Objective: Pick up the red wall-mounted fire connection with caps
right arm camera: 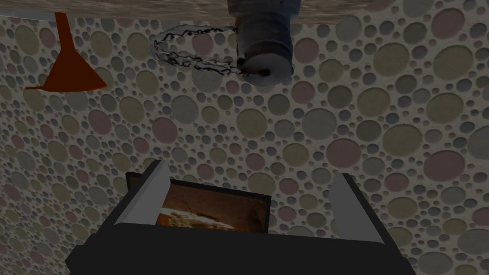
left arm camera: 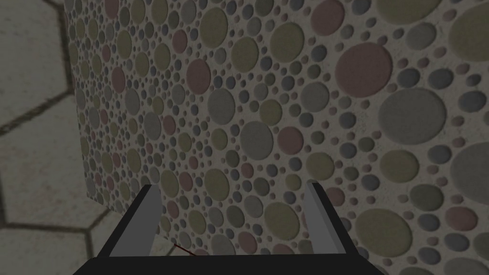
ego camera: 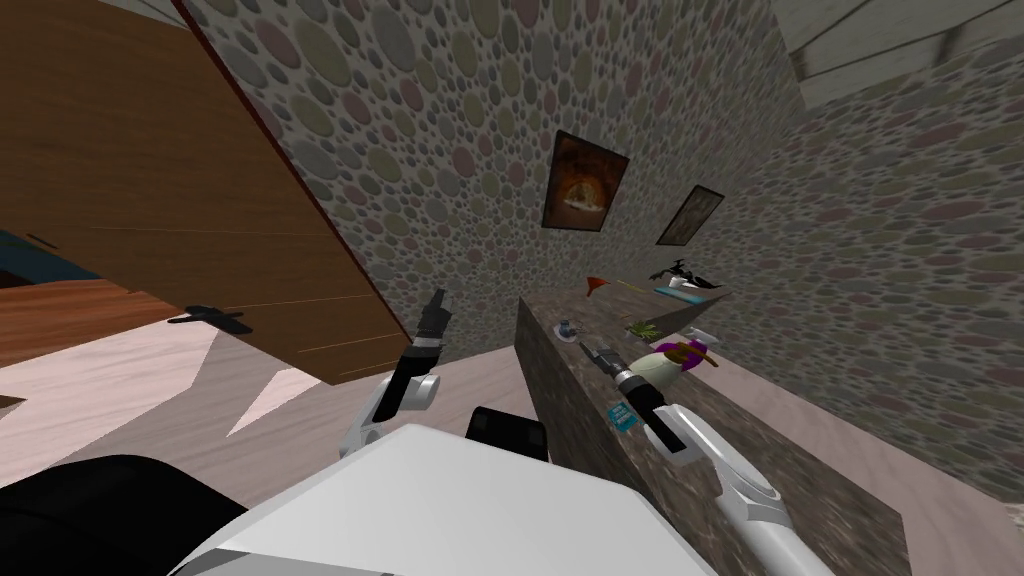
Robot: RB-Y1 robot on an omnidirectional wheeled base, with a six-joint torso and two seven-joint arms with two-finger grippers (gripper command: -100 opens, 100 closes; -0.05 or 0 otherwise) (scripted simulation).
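I have two grippers, left gripper (left arm camera: 232, 187) and right gripper (right arm camera: 250, 171), both with fingers apart and empty; one grey capped fitting (right arm camera: 262, 47) with a chain stands on the counter (ego camera: 790, 440) ahead of the right; one red funnel (right arm camera: 67, 67) farther along.

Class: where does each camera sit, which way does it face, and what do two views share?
Head view: on the head, facing ahead to the dotted wall, with a counter at right; both forearms show.
Left wrist view: on the left hand, facing that wall; open fingers show.
Right wrist view: on the right hand, facing the wall past a grey capped fitting; open fingers.
Shared: head and right wrist show the red funnel.
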